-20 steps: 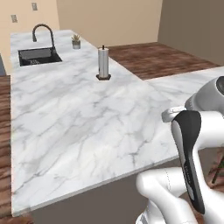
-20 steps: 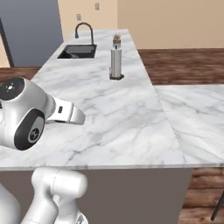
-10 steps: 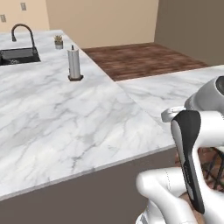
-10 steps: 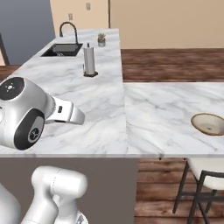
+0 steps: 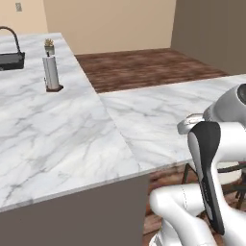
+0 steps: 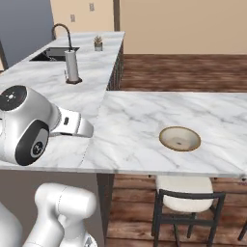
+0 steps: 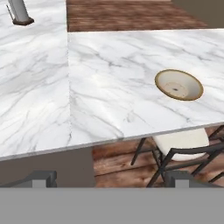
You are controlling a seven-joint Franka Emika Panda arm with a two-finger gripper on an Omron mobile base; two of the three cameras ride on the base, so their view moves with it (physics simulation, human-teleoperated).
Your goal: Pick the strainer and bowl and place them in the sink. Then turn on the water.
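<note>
The bowl [image 6: 179,138], tan with a darker rim and pale inside, sits upright on the right-hand wing of the marble counter [image 6: 144,116], near its front edge. In the hand view the bowl [image 7: 178,85] lies ahead and to the right of my gripper [image 7: 111,181], well apart from it. The fingertips [image 7: 41,178] stand wide apart and open, with nothing between them. The black sink [image 6: 53,54] with its dark faucet [image 6: 62,34] is far back on the left; the sink [image 5: 10,60] also shows at the left edge of the left base view. The strainer and the water are out of view.
A paper towel holder [image 6: 72,67] stands on the counter nearer to me than the sink, and a small potted plant [image 6: 98,43] to the right of the sink. A chair [image 6: 185,202] with a pale seat is tucked under the counter edge below the bowl. Wooden floor lies beyond.
The base has swung to the right, so the whole scene has shifted left. The sink has slid toward the far left and the bowl has come closer into view. The gripper stays open.
</note>
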